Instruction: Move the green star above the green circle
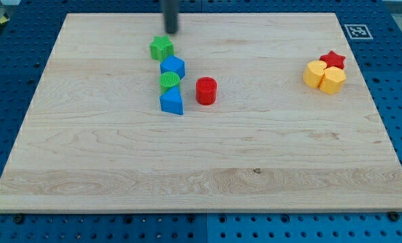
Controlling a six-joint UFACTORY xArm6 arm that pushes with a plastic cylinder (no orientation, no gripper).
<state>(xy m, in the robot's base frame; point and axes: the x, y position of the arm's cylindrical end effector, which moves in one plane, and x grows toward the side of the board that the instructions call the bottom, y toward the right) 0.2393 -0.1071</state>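
Note:
The green star (161, 48) lies near the view's top, left of centre. Just below it sits a blue block (173, 67), then the green circle (169, 81), then a blue triangle-like block (172, 102), forming a close column. The star stands above the green circle with the blue block between them. My tip (171, 30) is just above and slightly right of the green star, a short gap from it.
A red cylinder (206, 90) stands right of the column. At the view's right, a red star (333, 59) and two yellow blocks (315, 73) (333, 80) are clustered. The wooden board (201, 169) lies on a blue perforated table.

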